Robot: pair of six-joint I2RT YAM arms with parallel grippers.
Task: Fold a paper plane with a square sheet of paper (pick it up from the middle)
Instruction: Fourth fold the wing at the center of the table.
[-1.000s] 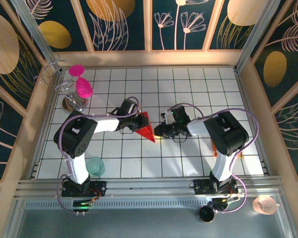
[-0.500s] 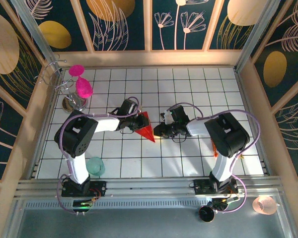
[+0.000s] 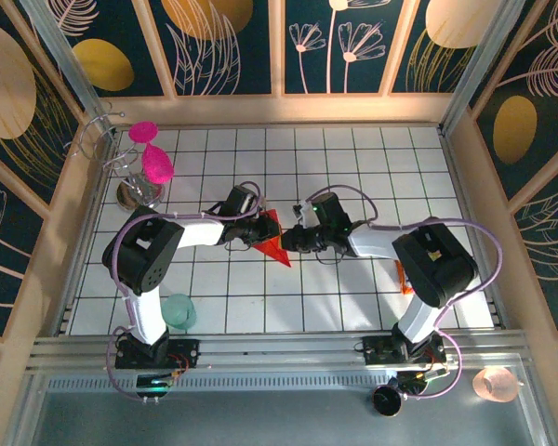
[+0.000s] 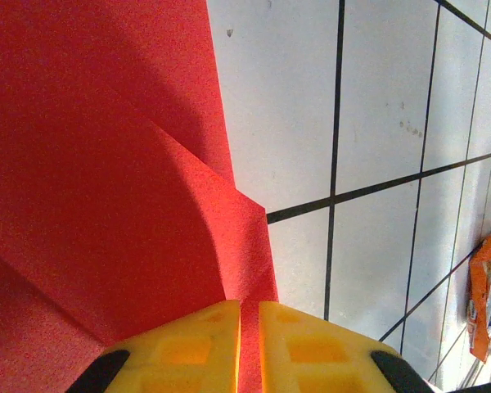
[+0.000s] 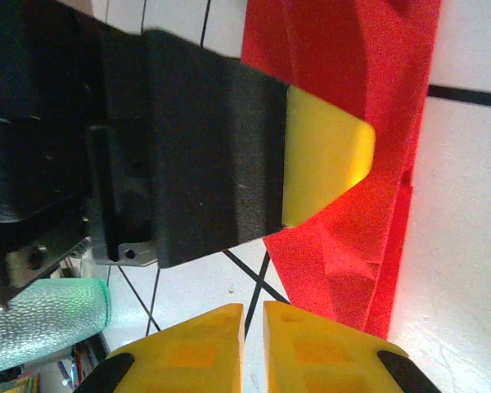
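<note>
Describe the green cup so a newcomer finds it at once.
Find the white tiled table, then the left arm's base at its near edge. Right beside that arm, on the tiles, sits a pale green, dimpled, see-through cup. The other cups, magenta goblets, sit on the far-left rack.

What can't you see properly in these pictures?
Paper: top view, the left gripper and right gripper cover part, so its folds are unclear.
Paper too: left wrist view, cut off at the top and left edges.
Orange packet: left wrist view, cut by the right edge, print blurred.
Teal cup: right wrist view, cut by the left edge.
Whether the right gripper grips paper: right wrist view, too close to tell.
</note>
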